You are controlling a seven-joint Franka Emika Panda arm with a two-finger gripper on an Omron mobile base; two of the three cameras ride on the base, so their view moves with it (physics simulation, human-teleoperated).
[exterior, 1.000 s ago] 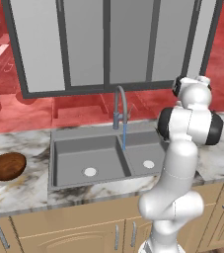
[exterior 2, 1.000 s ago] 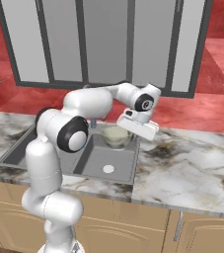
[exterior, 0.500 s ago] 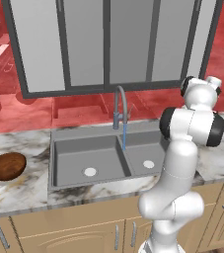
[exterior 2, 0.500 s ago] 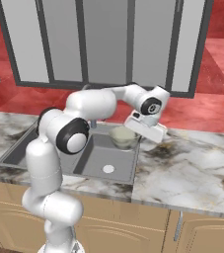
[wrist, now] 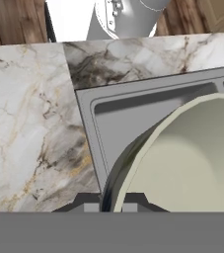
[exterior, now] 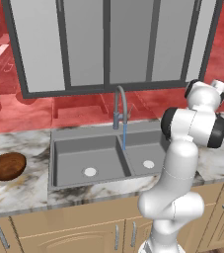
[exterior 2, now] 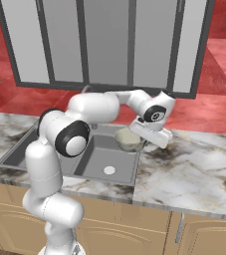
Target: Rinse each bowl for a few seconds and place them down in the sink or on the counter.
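Left base view, reading from the left: a dark reddish-brown bowl [exterior: 6,166] sits alone on the counter [exterior: 19,190] near its left end, well apart from the sink [exterior: 91,168], where a thin stream of water [exterior: 124,137] runs from the faucet [exterior: 121,105] down by the divider between the basins. Further right, in the right base view, the gripper [exterior 2: 140,136] is closed narrowly on the rim of the pale bowl [exterior 2: 129,140], holding it tilted above the sink's right edge, where grey basin meets marble. The hand view shows the fingers pinching that rim, one inside and one outside, with the cream interior bulging to the right and the basin corner beneath. The risk is in the grip: a thin pinch on a wet, glossy rim may let the bowl pivot or slip, and a release over the edge itself could leave it straddling the lip and rolling off toward the floor.
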